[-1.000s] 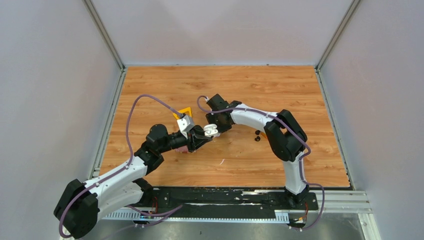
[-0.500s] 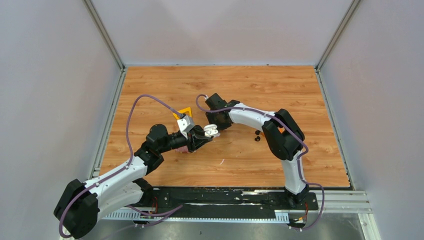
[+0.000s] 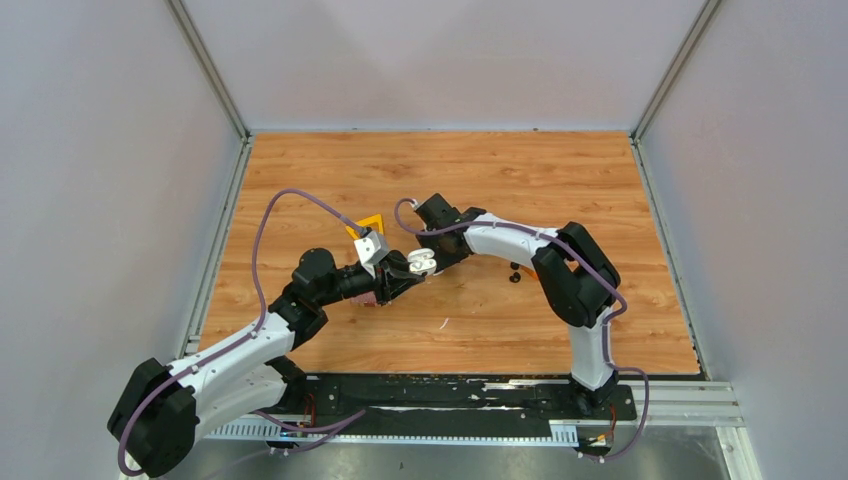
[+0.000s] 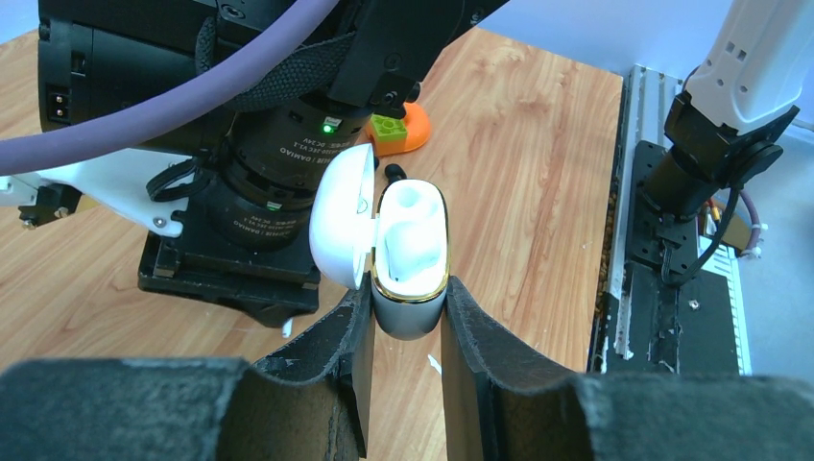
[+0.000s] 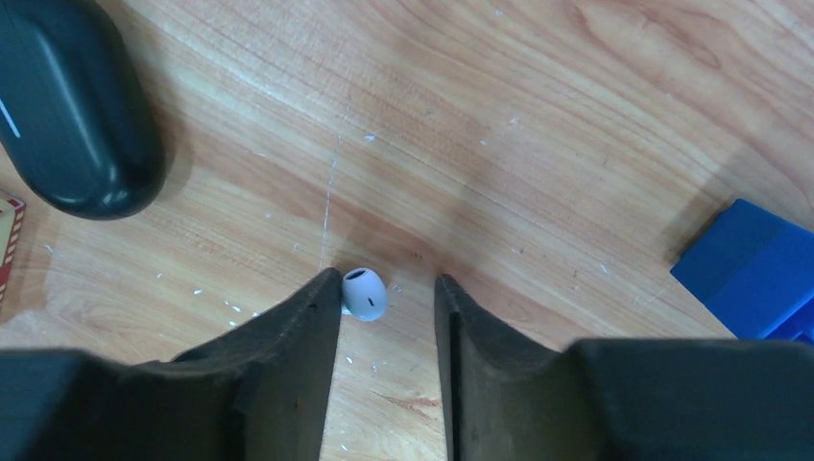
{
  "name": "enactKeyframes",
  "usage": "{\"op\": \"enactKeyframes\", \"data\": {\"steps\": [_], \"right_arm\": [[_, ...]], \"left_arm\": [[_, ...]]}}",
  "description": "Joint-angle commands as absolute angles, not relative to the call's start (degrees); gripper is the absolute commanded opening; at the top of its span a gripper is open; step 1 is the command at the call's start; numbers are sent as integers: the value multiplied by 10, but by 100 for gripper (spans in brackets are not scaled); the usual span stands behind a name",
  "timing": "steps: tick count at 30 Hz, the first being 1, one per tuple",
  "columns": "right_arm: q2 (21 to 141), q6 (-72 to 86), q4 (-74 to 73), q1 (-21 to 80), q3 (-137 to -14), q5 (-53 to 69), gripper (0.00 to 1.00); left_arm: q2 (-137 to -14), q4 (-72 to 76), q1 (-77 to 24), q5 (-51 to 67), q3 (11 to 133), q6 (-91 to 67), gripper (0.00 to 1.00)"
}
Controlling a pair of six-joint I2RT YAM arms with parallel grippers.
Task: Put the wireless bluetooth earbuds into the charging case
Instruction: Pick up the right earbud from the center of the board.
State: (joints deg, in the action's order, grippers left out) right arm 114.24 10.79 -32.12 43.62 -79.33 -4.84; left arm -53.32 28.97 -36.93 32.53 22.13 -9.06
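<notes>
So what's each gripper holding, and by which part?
Left gripper clamps the case by the sides of its lower body, lid open. Right gripper is open and holds nothing; an earbud lies against one fingertip.

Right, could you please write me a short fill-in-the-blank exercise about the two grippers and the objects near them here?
1. The left gripper is shut on the charging case, whose lid stands ____.
2. A small white ____ sits between the fingers of the open right gripper.
3. The oval object in the right wrist view is ____ in colour.
4. The flat block at that view's right edge is ____.
Missing words: open; earbud; black; blue.
</notes>
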Motion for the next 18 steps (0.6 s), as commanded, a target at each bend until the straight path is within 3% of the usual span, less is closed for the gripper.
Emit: {"op": "enactKeyframes", "data": {"steps": [1, 7, 14, 18], "right_arm": [[1133, 83, -329, 441, -778, -27, 35], [1133, 76, -336, 441, -783, -20, 30], [1116, 96, -344, 442, -769, -45, 35], [1109, 118, -349, 444, -761, -46, 30]], "left_arm": [[-533, 306, -367, 332, 240, -83, 0], [-531, 303, -367, 330, 240, -82, 0], [-530, 301, -368, 332, 240, -82, 0], [-532, 301, -368, 330, 240, -82, 0]]}}
